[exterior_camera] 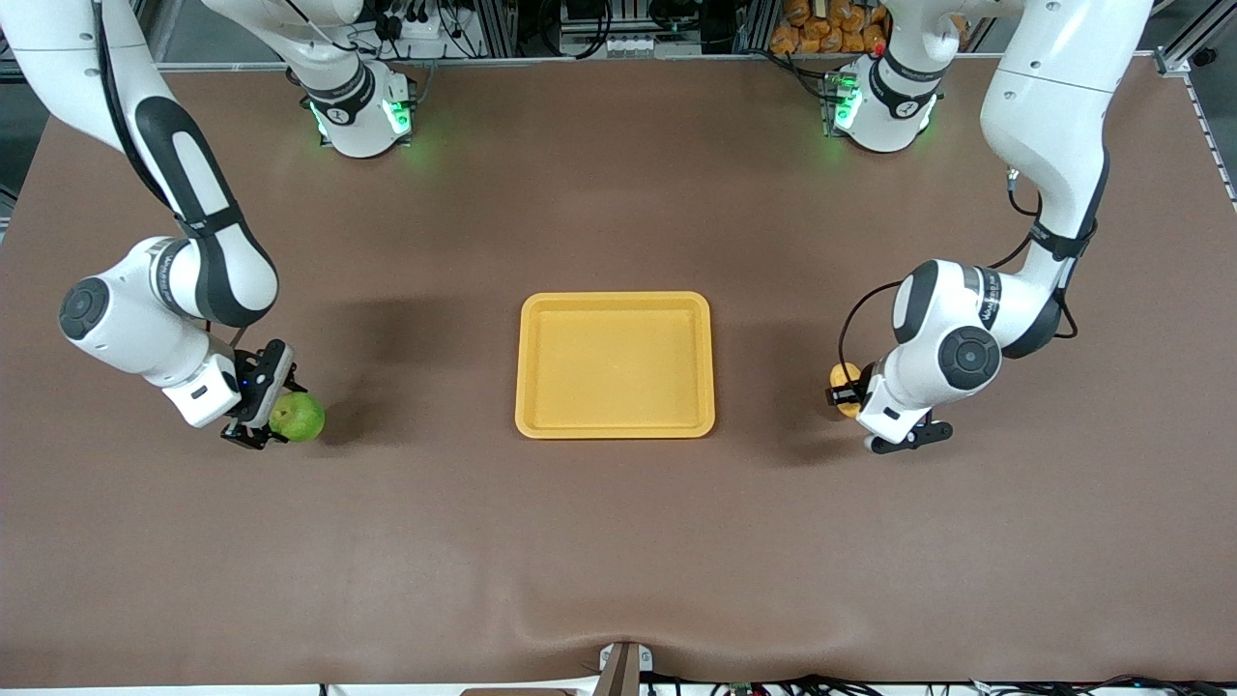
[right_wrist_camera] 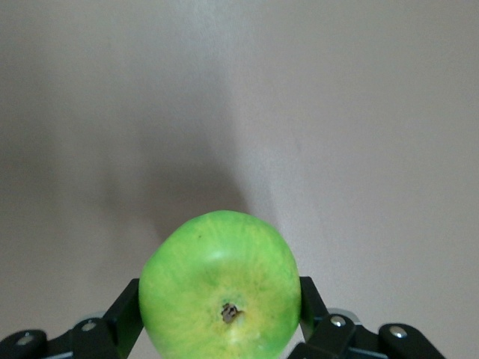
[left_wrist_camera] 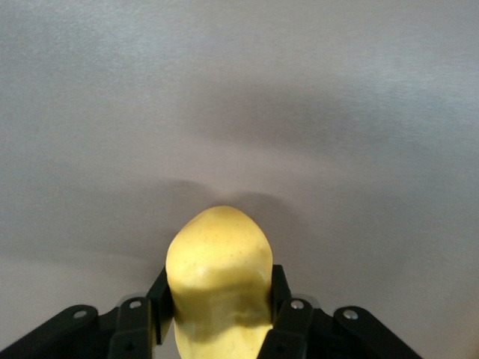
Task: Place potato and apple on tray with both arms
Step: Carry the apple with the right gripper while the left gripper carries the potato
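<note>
The yellow-orange tray (exterior_camera: 534, 358) lies empty in the middle of the table. My right gripper (exterior_camera: 275, 418), toward the right arm's end of the table, is shut on the green apple (exterior_camera: 298, 417); in the right wrist view the apple (right_wrist_camera: 219, 293) sits between both fingers with its stem dimple showing. My left gripper (exterior_camera: 848, 389), toward the left arm's end, is shut on the yellow potato (exterior_camera: 844, 378), mostly hidden by the wrist; in the left wrist view the potato (left_wrist_camera: 218, 284) is pinched between the fingers. The apple is off the table; I cannot tell whether the potato still touches the table.
The brown table mat (exterior_camera: 618, 541) is bare around the tray. The arm bases (exterior_camera: 359, 111) stand along the table's farther edge. A small bracket (exterior_camera: 620, 667) sits at the nearest edge.
</note>
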Controlling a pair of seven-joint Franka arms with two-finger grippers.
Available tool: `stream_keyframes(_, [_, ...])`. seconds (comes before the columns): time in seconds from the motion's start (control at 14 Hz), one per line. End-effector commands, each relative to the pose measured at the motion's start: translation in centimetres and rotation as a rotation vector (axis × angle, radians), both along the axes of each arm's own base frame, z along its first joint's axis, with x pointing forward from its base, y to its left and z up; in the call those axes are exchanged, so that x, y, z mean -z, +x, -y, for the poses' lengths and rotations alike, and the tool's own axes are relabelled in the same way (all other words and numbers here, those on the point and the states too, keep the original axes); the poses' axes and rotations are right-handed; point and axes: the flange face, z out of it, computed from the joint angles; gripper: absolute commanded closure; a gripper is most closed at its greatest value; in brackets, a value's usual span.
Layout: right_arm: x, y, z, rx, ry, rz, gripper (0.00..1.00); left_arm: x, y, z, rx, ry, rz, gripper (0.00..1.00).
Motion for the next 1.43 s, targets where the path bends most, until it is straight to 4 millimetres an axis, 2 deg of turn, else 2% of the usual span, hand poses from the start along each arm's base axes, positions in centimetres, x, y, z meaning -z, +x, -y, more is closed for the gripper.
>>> stream_keyframes(0.0, [-2.1,0.8,-0.4,-0.002,0.064,-0.033,1.0,-2.1,-0.1,1.3,0.009,0.013,0.018,1.0])
stream_keyframes(0.07, [-2.1,0.8,-0.6,-0.001,0.08,-0.053,1.0,-2.6,0.1,1.7,0.012,0.015,0.01,1.0])
stream_keyframes(0.22, [-2.3,0.7,-1.0,-0.01,0.086,-0.067,1.0,-3.5,0.0,3.8,0.023,0.017,0.002,1.0])
stream_keyframes(0.5, [-2.9,0.2,-3.6,-0.062,0.096,-0.102,1.0,-5.3,-0.8,9.3,0.032,0.027,-0.001,1.0])
stream_keyframes(0.65, [-2.9,-0.3,-5.0,-0.088,0.097,-0.114,1.0,-6.3,-1.2,11.7,0.06,0.017,0.003,1.0])
stream_keyframes(0.86, [-3.3,-1.0,-8.5,-0.134,0.112,-0.111,1.0,-7.6,-1.3,15.0,0.082,0.021,-0.004,1.0])
stream_keyframes(1.0, [-3.7,-1.4,-12.5,-0.164,0.133,-0.105,1.0,-7.6,-2.0,16.8,0.097,0.021,-0.002,1.0])
stream_keyframes(1.22, [-4.1,-2.1,-19.9,-0.262,0.122,-0.026,1.0,-7.2,-2.9,20.0,0.106,0.022,0.004,1.0])
stream_keyframes(1.36, [-3.7,-3.0,-23.6,-0.306,0.128,-0.013,1.0,-7.3,-3.5,22.3,0.131,0.015,0.014,1.0])
